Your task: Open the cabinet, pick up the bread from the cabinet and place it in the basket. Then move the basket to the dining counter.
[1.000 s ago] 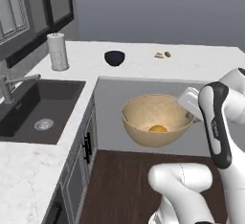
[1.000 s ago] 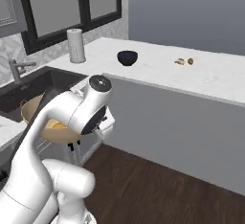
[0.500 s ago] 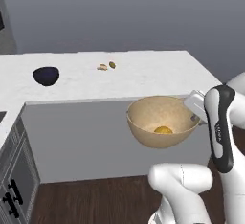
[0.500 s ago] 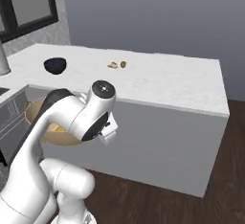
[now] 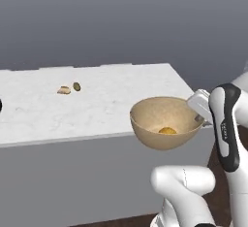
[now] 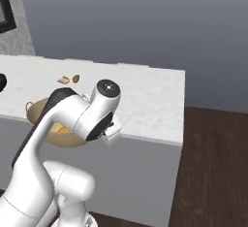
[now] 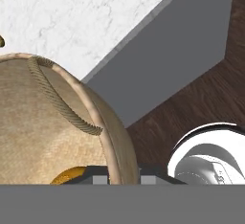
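Jaws [image 5: 199,110] are clamped shut on the rim of the basket [image 5: 163,129], which is held in the air just off the tabletop [image 5: 97,105] edge. The bread [image 5: 167,131] sits loose inside, just below and beyond the jaws. If it's tipped or bumped on the slab edge, bread could get rolled out, or the one-sided rim grip lost.

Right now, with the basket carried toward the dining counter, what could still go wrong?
The basket is held by its rim alone, in the gripper, so it may tilt or slip. It hangs off the dining counter edge, about level with the top; moving in could bump the slab. A jolt might bounce the bread out.
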Available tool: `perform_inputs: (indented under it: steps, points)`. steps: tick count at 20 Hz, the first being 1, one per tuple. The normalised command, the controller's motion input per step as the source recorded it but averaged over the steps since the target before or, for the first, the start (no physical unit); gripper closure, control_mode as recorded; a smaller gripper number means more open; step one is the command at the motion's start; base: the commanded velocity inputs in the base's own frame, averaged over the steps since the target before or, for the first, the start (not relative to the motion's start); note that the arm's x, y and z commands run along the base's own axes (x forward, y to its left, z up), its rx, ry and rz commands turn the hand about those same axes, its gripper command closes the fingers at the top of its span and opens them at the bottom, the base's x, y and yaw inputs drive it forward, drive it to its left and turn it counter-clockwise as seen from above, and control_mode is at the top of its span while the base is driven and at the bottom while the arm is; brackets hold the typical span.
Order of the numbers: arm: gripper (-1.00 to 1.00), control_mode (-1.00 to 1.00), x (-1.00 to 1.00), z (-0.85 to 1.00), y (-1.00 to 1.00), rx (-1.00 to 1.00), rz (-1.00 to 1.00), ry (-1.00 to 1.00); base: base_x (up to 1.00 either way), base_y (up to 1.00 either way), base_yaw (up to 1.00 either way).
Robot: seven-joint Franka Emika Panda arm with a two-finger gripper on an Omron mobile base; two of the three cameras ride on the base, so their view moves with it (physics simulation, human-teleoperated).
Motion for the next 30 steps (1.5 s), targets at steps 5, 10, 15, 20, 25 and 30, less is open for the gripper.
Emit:
perform_inputs:
  steps: [5, 10, 15, 20, 25, 30]
  points:
    - [1.0, 1.0, 0.0, 0.0, 0.0, 0.0, 0.0, 0.0, 0.62, -0.15, -0.42]
    - [1.0, 1.0, 0.0, 0.0, 0.0, 0.0, 0.0, 0.0, 0.46, 0.22, -0.16]
    - [1.0, 1.0, 0.0, 0.0, 0.0, 0.0, 0.0, 0.0, 0.68, 0.17, -0.01]
    - [1.0, 1.0, 0.0, 0.0, 0.0, 0.0, 0.0, 0.0, 0.38, 0.09, 0.0]
    - [1.0, -1.0, 0.18, 0.0, 0.03, 0.0, 0.0, 0.0, 0.0, 0.0, 0.0]
    - [1.0, -1.0, 1.0, 0.0, 0.09, 0.0, 0.02, 0.0, 0.0, 0.0, 0.0]
